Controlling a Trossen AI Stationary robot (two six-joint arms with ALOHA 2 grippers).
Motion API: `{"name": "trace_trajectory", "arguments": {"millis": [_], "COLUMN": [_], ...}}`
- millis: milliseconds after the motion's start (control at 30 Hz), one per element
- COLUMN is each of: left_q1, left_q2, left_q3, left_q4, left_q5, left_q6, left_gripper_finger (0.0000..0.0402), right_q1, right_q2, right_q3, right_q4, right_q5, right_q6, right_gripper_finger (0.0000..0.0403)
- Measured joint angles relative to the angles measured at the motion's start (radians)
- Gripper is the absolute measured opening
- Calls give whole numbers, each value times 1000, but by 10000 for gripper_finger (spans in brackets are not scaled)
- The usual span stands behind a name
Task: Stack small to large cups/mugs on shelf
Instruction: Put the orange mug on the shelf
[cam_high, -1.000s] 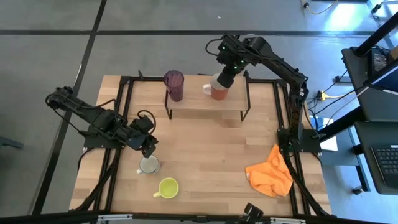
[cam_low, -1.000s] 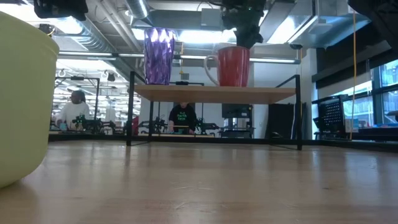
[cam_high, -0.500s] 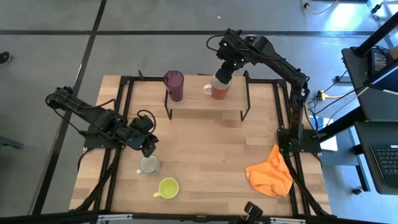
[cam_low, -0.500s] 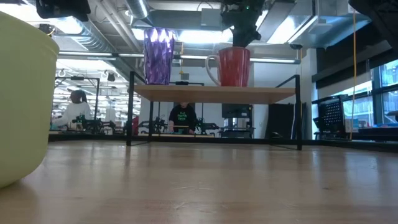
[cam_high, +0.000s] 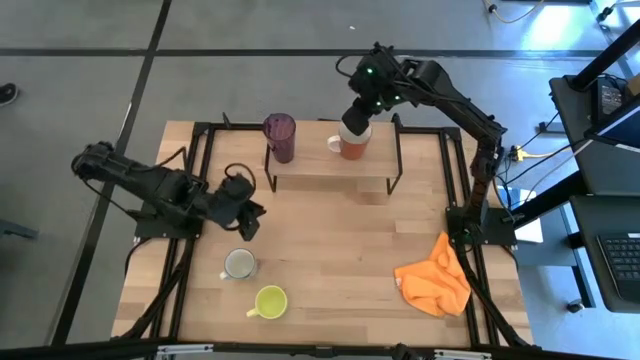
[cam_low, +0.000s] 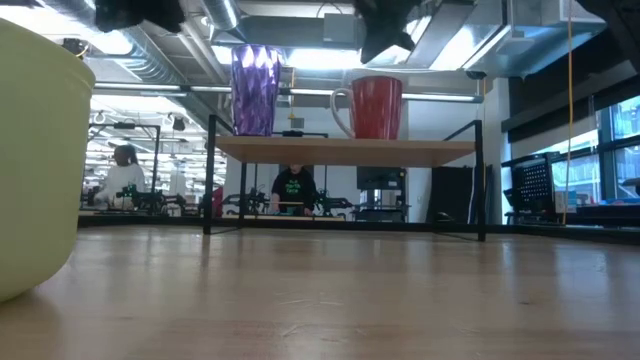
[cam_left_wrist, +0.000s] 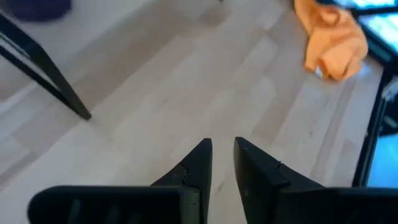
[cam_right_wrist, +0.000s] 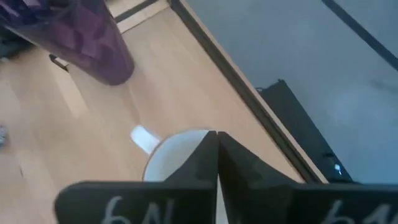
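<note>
The light-wood shelf (cam_high: 330, 170) stands at the table's far side. The dark purple tumbler (cam_high: 281, 137) and the reddish-brown mug (cam_high: 350, 147), white inside (cam_right_wrist: 174, 155), stand upright on it, side by side. My right gripper (cam_high: 356, 122) hovers shut just above the reddish-brown mug (cam_low: 376, 106), clear of it. The small white mug (cam_high: 238, 264) and the yellow-green mug (cam_high: 270, 301) stand on the tabletop near the front left. My left gripper (cam_high: 250, 215) is above the table, on the far side of the white mug; its fingers (cam_left_wrist: 222, 146) stand a little apart and hold nothing.
An orange cloth (cam_high: 433, 280) lies crumpled at the table's right front. The shelf's black legs (cam_left_wrist: 50, 74) stand ahead of my left gripper. The shelf has bare board to the right of the reddish-brown mug. People sit in the room beyond the table (cam_low: 293, 188).
My right gripper has risen from the reddish-brown mug's rim, and the mug stays upright on the shelf. My left gripper has moved from over the small white mug toward the table's far edge and a little right; the white mug stays where it was.
</note>
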Motion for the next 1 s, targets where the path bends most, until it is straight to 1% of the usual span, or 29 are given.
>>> {"name": "trace_trajectory", "arguments": {"millis": [100, 200, 267, 433, 567, 633, 733, 867, 933, 1000], "left_q1": [56, 101, 130, 210, 268, 289, 315, 351, 366, 376], "left_q2": [0, 0, -4, -29, -43, -43, -44, -46, -53, -57], "left_q3": [16, 39, 50, 89, 121, 128, 142, 145, 144, 145], "left_q4": [40, 49, 45, 39, 40, 39, 2, -52, -84, -105], "left_q5": [0, 0, 1, 2, 4, 17, 23, 22, 22, 21], "left_q6": [49, 106, 140, 221, 278, 300, 315, 317, 317, 317], "left_gripper_finger": [55, 50, 49, 48, 48, 48, 48, 48, 48, 48], "right_q1": [21, 67, 100, 181, 224, 220, 185, 119, 86, 55], "right_q2": [-22, -52, -73, -114, -167, -188, -221, -257, -265, -277], "right_q3": [0, 0, 0, -2, -72, -119, -226, -360, -426, -481], "right_q4": [-29, -53, -95, -272, -255, -258, -234, -208, -141, -57], "right_q5": [5, 25, 63, 203, 210, 258, 269, 254, 241, 201], "right_q6": [44, 76, 107, 228, 299, 342, 376, 410, 409, 401], "right_gripper_finger": [4, 4, 3, 3, 2, 2, 2, 2, 1, 1]}}
